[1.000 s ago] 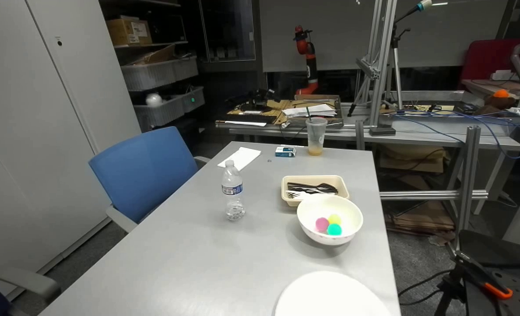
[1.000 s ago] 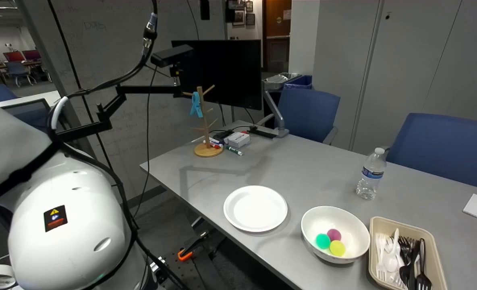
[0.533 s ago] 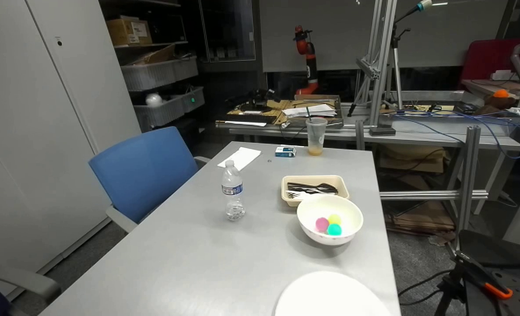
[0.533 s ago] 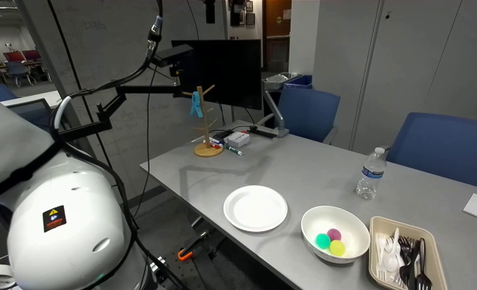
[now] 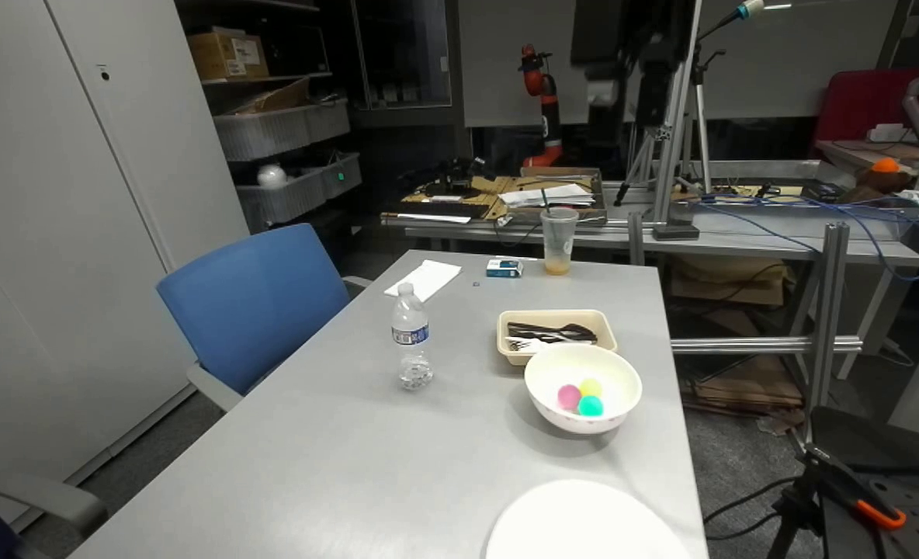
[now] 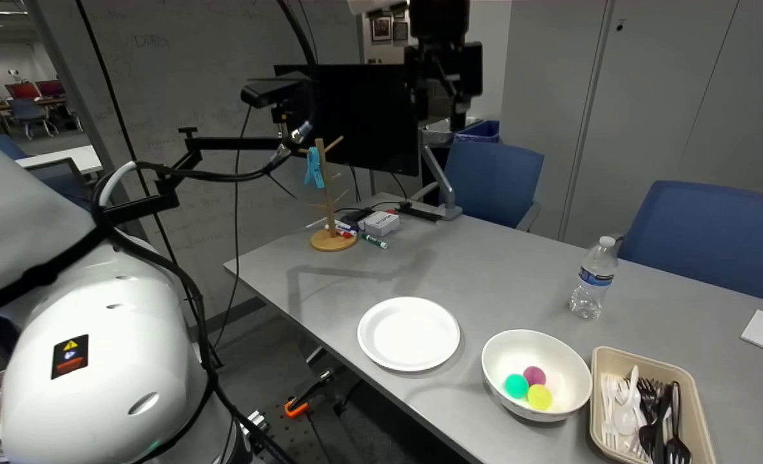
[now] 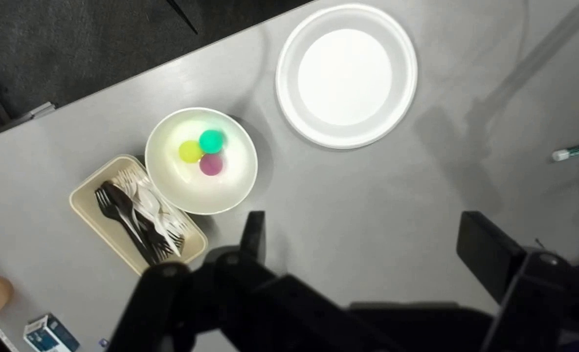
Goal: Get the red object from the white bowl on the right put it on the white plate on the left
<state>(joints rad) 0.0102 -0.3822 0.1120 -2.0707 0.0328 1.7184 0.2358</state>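
Observation:
The red object is a small pinkish-magenta ball point(image 7: 211, 165) in the white bowl point(image 7: 196, 195). It touches a yellow ball point(image 7: 190, 151) and a teal-green ball point(image 7: 211, 142) there. The ball also shows in both exterior views point(image 5: 569, 397) point(image 6: 534, 375). The flat white plate point(image 7: 346, 73) lies beside the bowl near the table edge; it shows in an exterior view point(image 6: 408, 334) and is cut off by the frame in an exterior view point(image 5: 584, 520). My gripper point(image 7: 364, 230) is open and empty, high above the table. It shows dark and blurred in both exterior views point(image 5: 629, 116) point(image 6: 441, 109).
A beige tray point(image 7: 106, 232) of plastic cutlery stands against the bowl's side. A water bottle point(image 6: 593, 277) stands on the table beyond the bowl. A wooden stand point(image 6: 333, 240), markers, a monitor point(image 6: 356, 116) and its arm are at the table's far end. A small blue-white box point(image 7: 50, 333) lies at the opposite end.
The arm has swung so that my gripper now shows at the top of both exterior views; before, it was mostly out of frame. The bowl, balls and plate have not moved.

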